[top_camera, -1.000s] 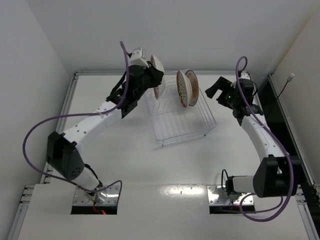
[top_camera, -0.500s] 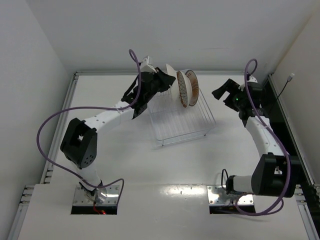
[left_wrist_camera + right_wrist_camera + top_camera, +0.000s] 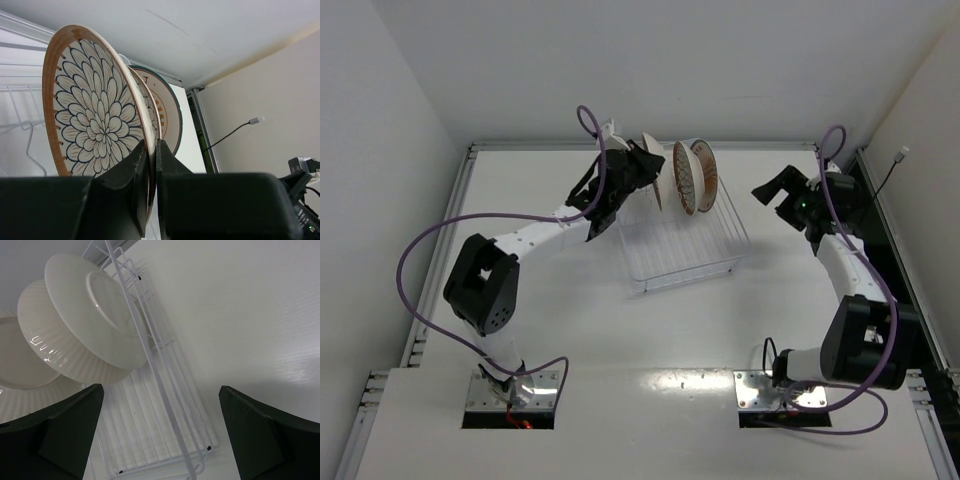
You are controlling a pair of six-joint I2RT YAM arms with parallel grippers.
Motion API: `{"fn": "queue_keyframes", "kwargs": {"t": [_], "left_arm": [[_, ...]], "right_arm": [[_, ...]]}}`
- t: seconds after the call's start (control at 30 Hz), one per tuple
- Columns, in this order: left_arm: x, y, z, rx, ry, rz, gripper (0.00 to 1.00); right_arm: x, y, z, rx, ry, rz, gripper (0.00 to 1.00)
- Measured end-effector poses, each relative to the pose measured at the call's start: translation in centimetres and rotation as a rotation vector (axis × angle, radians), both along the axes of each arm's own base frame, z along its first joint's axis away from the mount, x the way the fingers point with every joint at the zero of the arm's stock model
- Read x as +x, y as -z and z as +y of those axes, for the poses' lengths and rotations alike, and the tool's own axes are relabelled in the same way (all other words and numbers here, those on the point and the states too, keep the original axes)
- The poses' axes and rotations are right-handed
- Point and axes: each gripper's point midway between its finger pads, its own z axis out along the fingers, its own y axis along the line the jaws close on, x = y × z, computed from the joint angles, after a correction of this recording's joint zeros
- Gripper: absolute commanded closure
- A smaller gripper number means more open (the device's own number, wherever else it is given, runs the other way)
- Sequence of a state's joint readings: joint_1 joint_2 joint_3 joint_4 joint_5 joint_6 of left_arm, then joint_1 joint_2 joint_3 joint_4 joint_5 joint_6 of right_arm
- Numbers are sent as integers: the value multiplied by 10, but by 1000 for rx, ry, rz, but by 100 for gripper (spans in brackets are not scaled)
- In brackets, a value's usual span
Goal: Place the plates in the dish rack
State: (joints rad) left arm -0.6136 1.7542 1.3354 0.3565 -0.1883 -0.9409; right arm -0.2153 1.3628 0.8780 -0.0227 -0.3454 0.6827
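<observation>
1. The dish rack (image 3: 685,250) stands on the white counter (image 3: 570,330) past its middle, toward the far right corner. Its near half holds no plates.
2. The right gripper (image 3: 775,188) hangs just off the rack's right side, near the counter's right edge. In its wrist view the right gripper (image 3: 160,390) has its fingers (image 3: 65,435) spread wide with nothing between them. They face the rack's wire wall (image 3: 150,365) and the pale undersides of the racked plates.
3. The left gripper (image 3: 645,172) reaches over the rack's far left corner. In its wrist view the left gripper (image 3: 151,147) has its two fingers (image 3: 137,170) pinching the lower rim of the held plate (image 3: 95,125). One finger lies on the patterned face and the other on the back.
4. The held plate (image 3: 657,185) is brown-rimmed with a white petal pattern. It stands upright on edge above the rack's far end. It may be resting between the tines, but its bottom edge is hidden.
5. Just behind it stands the second petal plate (image 3: 685,180), upright in the rack and close beside the held one.
6. Farthest along is the orange-marked plate (image 3: 167,112), also upright, by the rack's far right corner near the counter's far edge.
</observation>
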Motion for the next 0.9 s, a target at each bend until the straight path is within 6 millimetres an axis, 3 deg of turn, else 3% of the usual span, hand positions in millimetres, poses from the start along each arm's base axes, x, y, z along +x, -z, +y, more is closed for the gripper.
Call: {"fn": "queue_keyframes", "kwargs": {"t": [0.47, 0.73, 0.9], "left_arm": [[5, 6, 8, 42, -59, -1, 100], [12, 46, 6, 105, -76, 61, 100], [14, 49, 8, 116, -87, 66, 100]], "right_arm": [[2, -3, 0, 23, -13, -16, 3], [1, -2, -4, 36, -7, -15, 3], [1, 0, -4, 39, -9, -13, 3]]}}
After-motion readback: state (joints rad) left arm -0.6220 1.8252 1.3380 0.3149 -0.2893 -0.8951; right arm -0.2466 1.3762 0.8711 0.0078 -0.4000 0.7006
